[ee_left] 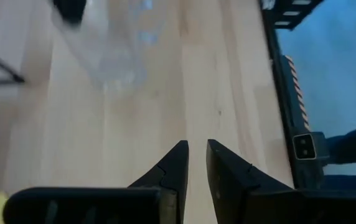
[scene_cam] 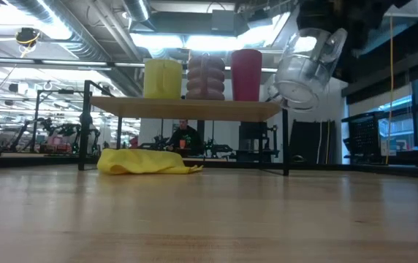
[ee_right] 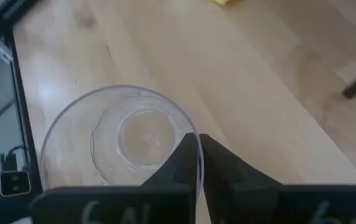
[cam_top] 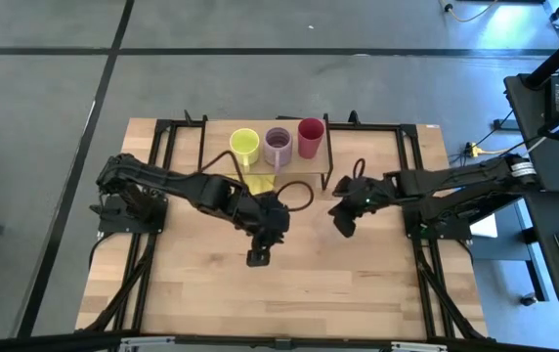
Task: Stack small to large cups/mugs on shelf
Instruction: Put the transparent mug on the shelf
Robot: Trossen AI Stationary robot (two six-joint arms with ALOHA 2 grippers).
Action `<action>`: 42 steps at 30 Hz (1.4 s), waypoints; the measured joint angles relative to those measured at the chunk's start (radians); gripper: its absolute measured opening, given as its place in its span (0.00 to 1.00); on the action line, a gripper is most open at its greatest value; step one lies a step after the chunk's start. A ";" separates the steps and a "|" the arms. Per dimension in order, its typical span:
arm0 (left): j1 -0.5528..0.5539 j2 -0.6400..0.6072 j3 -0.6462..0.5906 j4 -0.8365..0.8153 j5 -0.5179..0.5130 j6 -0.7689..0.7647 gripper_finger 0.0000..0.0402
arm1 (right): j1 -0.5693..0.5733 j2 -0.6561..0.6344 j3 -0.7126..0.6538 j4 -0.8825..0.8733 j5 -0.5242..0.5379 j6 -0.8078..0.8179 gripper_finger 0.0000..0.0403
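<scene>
At three o'clock of the shelf, your right pincer is clamped on the glass rim, aloft; next, seat it beside the yellow mug. Left pincer sits nearly together, moving.

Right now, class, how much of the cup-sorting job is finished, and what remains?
Done: the lime-yellow mug, lilac mug and red cup stand in a row on the wooden shelf. In hand: the right gripper holds the clear glass above the table. Left: placing it on the shelf.
</scene>
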 joint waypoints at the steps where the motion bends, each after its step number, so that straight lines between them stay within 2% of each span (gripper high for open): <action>1: 0.000 0.000 0.013 -0.001 0.001 0.026 0.13 | 0.011 0.023 0.016 0.002 0.000 -0.014 0.03; 5: 0.006 0.000 0.062 0.000 0.011 0.111 0.13 | 0.041 0.150 0.078 0.016 -0.002 -0.052 0.03; 10: -0.001 0.001 0.060 -0.019 0.079 0.208 0.13 | 0.067 0.318 0.223 0.020 -0.009 -0.170 0.04; 17: -0.027 0.002 0.054 -0.084 0.079 0.347 0.13 | 0.088 0.452 0.476 -0.023 -0.021 -0.303 0.04; 21: -0.033 0.002 0.054 -0.093 0.072 0.355 0.13 | 0.104 0.512 0.552 -0.079 -0.022 -0.307 0.04; 28: -0.065 0.002 0.054 -0.095 0.070 0.409 0.13 | 0.135 0.559 0.613 -0.078 -0.024 -0.303 0.04; 42: -0.110 0.002 0.053 -0.105 -0.169 0.387 0.13 | 0.113 0.547 0.617 -0.037 -0.069 -0.225 0.04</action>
